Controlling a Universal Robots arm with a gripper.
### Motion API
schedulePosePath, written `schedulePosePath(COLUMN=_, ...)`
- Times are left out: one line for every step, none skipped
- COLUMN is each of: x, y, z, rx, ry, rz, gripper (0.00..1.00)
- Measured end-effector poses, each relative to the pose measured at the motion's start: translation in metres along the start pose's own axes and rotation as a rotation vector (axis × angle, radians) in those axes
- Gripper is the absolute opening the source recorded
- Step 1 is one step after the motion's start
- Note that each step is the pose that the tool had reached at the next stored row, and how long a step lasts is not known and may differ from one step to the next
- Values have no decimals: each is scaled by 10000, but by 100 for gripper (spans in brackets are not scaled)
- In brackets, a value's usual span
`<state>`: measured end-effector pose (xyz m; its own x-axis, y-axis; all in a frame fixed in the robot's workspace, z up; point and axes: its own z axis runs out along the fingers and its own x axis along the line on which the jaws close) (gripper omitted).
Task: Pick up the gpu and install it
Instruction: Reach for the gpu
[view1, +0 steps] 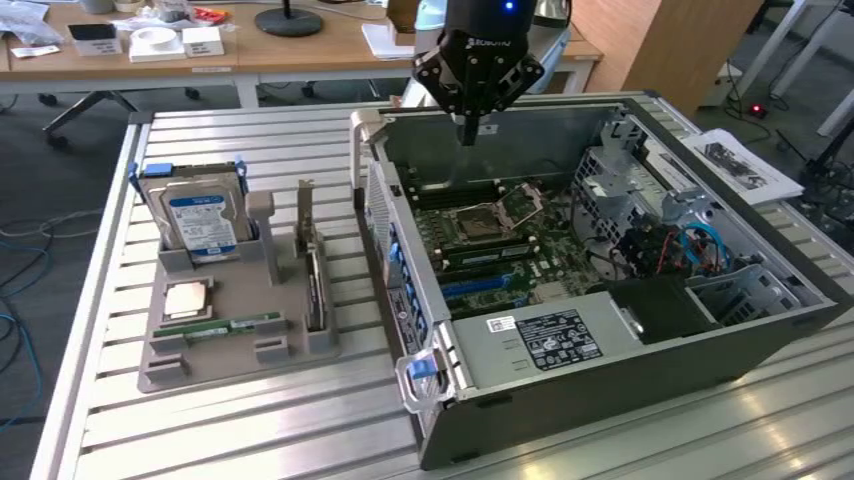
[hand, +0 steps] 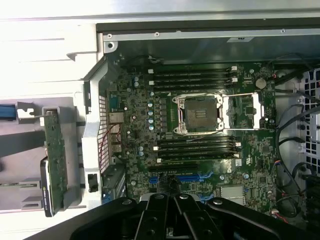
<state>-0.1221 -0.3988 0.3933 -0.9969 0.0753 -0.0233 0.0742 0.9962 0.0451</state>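
The gpu (view1: 314, 285) stands on edge in a slot of the grey holder (view1: 214, 360), left of the case in the exterior view; its silver bracket points up. In the wrist view the gpu (hand: 55, 160) is a green card seen edge-on, with its black cooler beside it. My gripper (view1: 467, 132) hangs over the open computer case (view1: 561, 370), well away from the gpu. Its fingers (hand: 165, 200) are shut together with nothing between them. Below lies the motherboard (hand: 200, 145) with blue card slots (hand: 187, 177).
The holder also carries a silver hard drive (view1: 200, 215), a processor chip (view1: 187, 298) and a narrow memory stick (view1: 220, 326). The case holds an open processor socket (hand: 200, 112), cables and drive cages (view1: 667, 230). A slatted metal table (view1: 240, 440) lies beneath; desks stand behind.
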Motion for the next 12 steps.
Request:
schedulePosePath(x=4, y=0, z=0, rx=-1, ry=-2, rz=2, gripper=11)
schedulePosePath(x=9, y=-1, z=0, rx=-1, ry=-1, rz=2, gripper=11)
schedulePosePath(x=16, y=-2, z=0, rx=0, ry=0, rz=1, gripper=11)
schedulePosePath(x=27, y=-3, z=-1, rx=1, ry=0, rz=0, gripper=11)
schedulePosePath(x=39, y=-3, z=-1, rx=1, ry=0, rz=1, gripper=11)
schedulePosePath(x=54, y=-5, z=-1, rx=0, ry=-1, rz=0, gripper=11)
schedulePosePath(x=72, y=-6, z=-1, rx=0, ry=0, rz=0, gripper=11)
schedulePosePath(x=92, y=-7, z=-2, rx=0, ry=-1, rz=1, gripper=11)
schedulePosePath(x=112, y=-9, z=-2, rx=1, ry=0, rz=0, gripper=11)
schedulePosePath(x=134, y=-10, z=-3, rx=1, ry=0, rz=0, gripper=11)
schedulePosePath(x=156, y=-12, z=-3, rx=1, ry=0, rz=-1, gripper=11)
schedulePosePath(x=180, y=-14, z=-4, rx=1, ry=0, rz=-1, gripper=11)
